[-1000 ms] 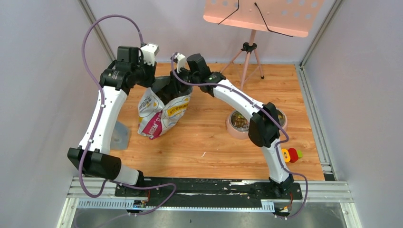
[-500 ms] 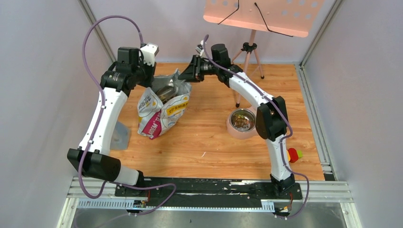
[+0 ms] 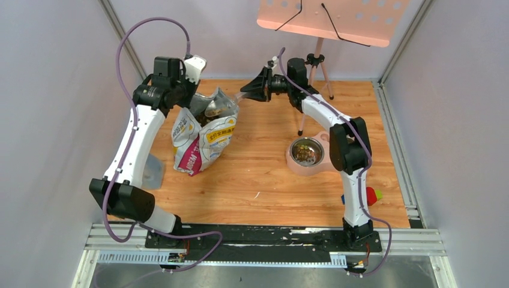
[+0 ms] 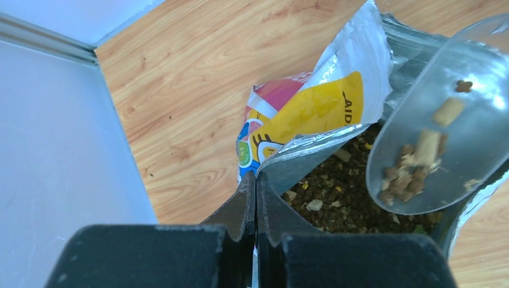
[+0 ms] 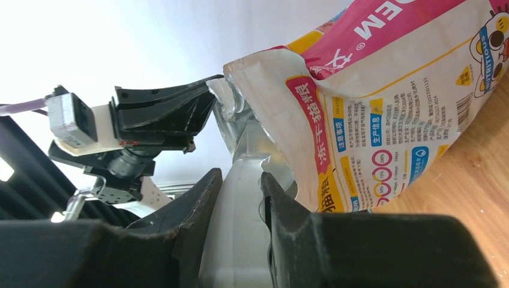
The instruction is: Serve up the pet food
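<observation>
Left fingers [image 4: 239, 207] pinch the "AID"-lettered bag [image 4: 312, 111]; right fingers [image 5: 201, 201] clamp the scoop [image 4: 474, 132] holding pet food [image 4: 408, 177].

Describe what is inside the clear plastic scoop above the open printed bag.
A small heap of brown kibble pellets with a few tan pieces lies low in the clear plastic scoop; most of its bowl is bare. The handle end is cropped.
</observation>
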`<state>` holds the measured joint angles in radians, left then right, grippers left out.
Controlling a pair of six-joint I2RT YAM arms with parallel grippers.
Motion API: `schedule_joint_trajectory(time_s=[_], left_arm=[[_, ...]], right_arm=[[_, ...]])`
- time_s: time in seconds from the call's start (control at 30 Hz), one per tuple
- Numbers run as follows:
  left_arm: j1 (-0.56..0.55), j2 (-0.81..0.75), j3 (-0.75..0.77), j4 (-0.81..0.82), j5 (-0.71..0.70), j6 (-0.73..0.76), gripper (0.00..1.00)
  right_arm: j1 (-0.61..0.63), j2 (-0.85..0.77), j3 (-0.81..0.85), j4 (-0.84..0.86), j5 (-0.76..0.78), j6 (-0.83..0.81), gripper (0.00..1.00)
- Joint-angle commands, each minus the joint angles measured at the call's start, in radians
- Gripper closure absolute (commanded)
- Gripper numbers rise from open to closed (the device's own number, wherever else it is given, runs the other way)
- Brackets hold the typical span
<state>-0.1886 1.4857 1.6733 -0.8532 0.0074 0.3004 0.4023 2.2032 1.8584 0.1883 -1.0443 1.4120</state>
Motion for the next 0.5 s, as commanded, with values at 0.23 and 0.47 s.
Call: schedule_joint_trajectory(time_s=[0.23, 0.47], left_arm=[[0.003, 0.047, 0.085, -0.026, -0.048, 0.076, 1.0], [0.001, 0.028, 0.066, 0.004, -0.037, 0.067, 1.0]], right_arm=[[-0.035, -0.071, -0.052, 0.224, -0.013, 0.117, 1.0], [-0.086, -0.199, -0.196, 0.203, -0.005, 0.055, 1.0]])
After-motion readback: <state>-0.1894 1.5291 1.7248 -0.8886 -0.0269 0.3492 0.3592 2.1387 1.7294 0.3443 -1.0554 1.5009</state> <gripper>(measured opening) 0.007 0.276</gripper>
